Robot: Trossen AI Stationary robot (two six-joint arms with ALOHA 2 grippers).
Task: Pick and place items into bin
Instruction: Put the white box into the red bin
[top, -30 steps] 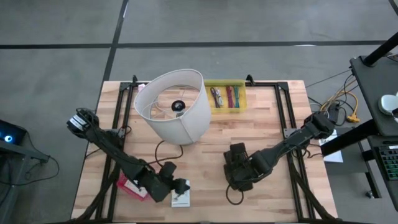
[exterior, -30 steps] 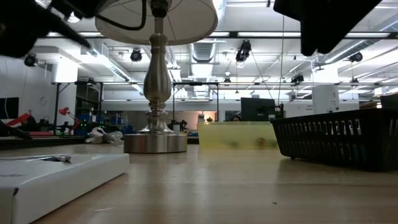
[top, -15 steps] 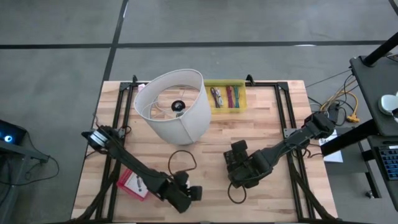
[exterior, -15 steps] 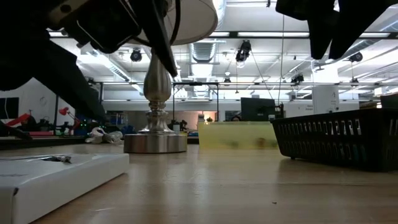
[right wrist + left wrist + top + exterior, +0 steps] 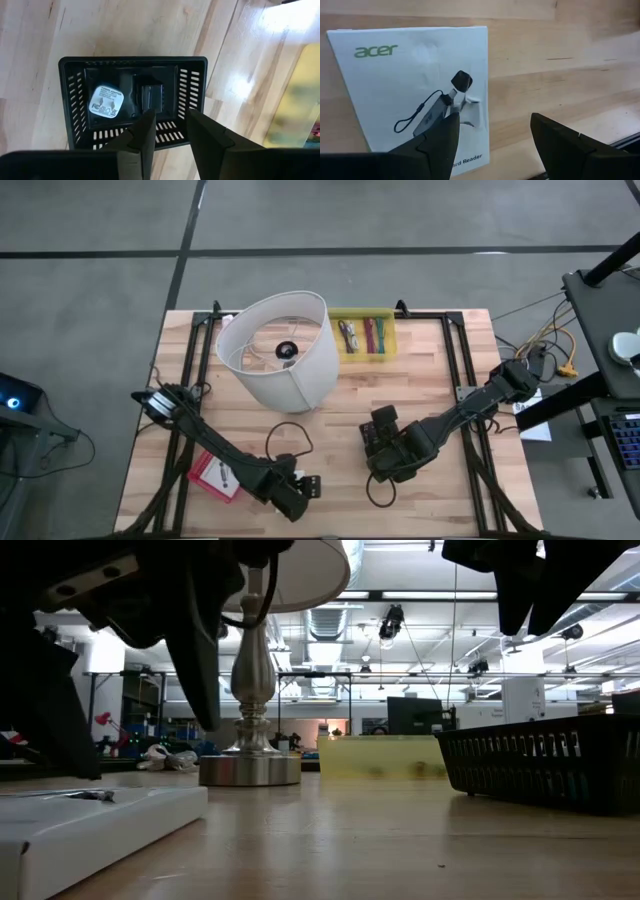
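Observation:
A white printed Acer card box (image 5: 405,85) lies flat on the wooden table near its near edge and also shows in the low view (image 5: 90,825). My left gripper (image 5: 492,145) hangs open just above the box's right edge (image 5: 298,492), fingers pointing down. A pink card (image 5: 213,476) lies flat to its left. Pink, green and purple pens (image 5: 362,335) lie in a yellow tray. My right gripper (image 5: 172,135) is open above the black bin (image 5: 70,100), which holds a white plug adapter (image 5: 106,101) and a dark block (image 5: 150,96).
The large white lampshade (image 5: 282,348) and its metal lamp base (image 5: 250,768) stand at the table's far left. The yellow tray (image 5: 385,755) sits at the far edge. The bin (image 5: 550,765) stands right of centre. Bare wood lies between box and bin.
My left gripper has turned and has come down into the low view. The box and the pink card have stayed where they were.

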